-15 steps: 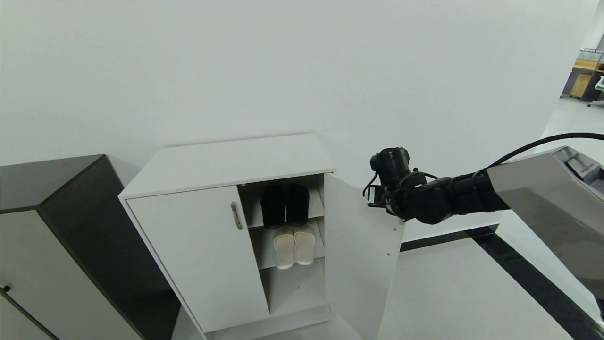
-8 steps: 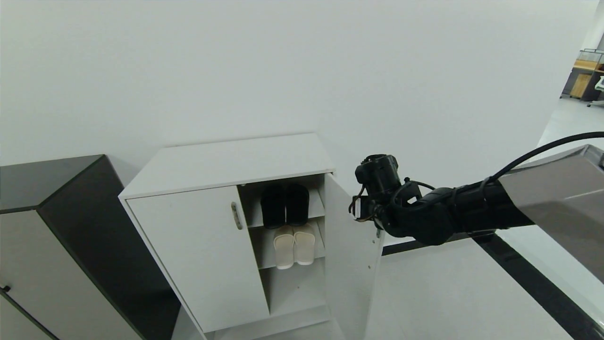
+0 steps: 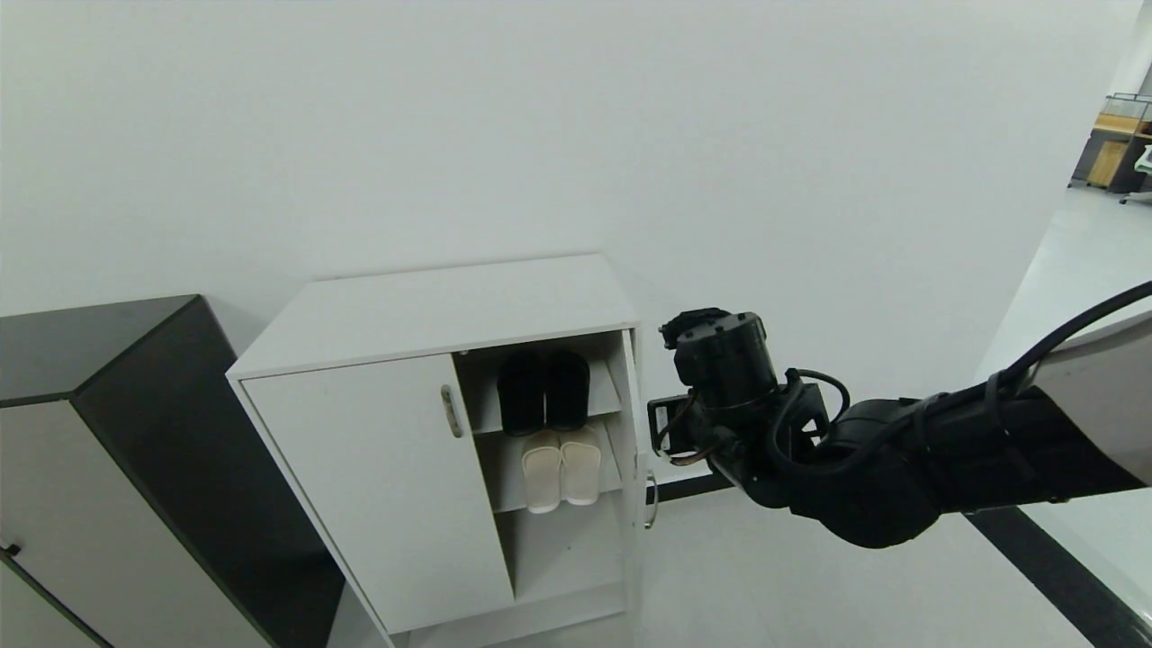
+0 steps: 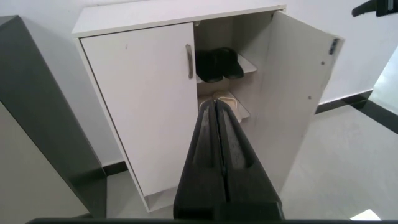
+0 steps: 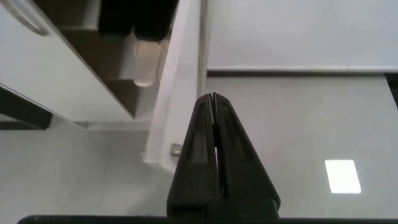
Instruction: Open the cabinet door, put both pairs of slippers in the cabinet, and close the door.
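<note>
Right claw (image 5: 213, 98), clenched, hangs beside the open cabinet door (image 5: 179, 78); black slippers (image 3: 544, 389) sit shelved above white slippers (image 3: 561, 468).

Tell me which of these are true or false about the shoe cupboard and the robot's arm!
1. The black slippers sit on the shelf above the white slippers. True.
2. Both doors are shut. False: the right door stands open, and only the left door is shut.
3. The right gripper holds a slipper. False: its fingers are shut on nothing, beside the open door.
4. A dark cabinet stands next to the white cabinet. True.
</note>
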Motion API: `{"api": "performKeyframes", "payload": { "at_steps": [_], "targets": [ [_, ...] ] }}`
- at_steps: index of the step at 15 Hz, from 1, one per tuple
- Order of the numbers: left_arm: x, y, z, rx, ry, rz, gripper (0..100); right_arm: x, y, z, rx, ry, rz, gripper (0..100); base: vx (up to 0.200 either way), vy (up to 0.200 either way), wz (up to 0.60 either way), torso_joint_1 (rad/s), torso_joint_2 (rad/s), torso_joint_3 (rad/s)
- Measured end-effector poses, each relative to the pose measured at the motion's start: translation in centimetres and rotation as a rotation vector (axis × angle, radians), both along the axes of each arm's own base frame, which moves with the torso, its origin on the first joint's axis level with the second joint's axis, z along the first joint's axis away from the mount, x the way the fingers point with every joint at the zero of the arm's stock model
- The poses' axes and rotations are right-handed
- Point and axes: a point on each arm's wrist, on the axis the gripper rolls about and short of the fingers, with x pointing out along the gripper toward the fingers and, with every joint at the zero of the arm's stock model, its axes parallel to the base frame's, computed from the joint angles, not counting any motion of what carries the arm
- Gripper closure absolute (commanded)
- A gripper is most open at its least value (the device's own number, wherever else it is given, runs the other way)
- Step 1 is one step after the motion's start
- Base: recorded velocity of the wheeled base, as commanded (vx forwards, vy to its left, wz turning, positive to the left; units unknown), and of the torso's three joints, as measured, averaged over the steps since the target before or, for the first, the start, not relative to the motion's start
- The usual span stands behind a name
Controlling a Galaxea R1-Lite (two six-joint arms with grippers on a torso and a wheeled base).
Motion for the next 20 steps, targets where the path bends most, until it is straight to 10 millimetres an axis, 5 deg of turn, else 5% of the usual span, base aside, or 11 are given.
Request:
{"api": "performKeyframes", "payload": {
  "at_steps": [4,11,20],
  "targets": [
    [0.0,0.0,0.0,0.0,0.0,0.0,100,-0.8,-0.2,-0.7,-0.025,-0.006,0.035,100,0.0,0.0,0.0,0.0,0.0,0.0],
    [0.0,0.0,0.0,0.0,0.0,-0.001,100,-1.2,-0.1,-0.6,-0.019,-0.007,0.044,100,0.0,0.0,0.6,0.001,0.0,0.002],
    [0.0,0.0,0.0,0.0,0.0,-0.001,100,-1.3,-1.8,-0.1,-0.062,-0.06,-0.011,100,0.0,0.0,0.0,0.0,0.0,0.0]
  ]
}}
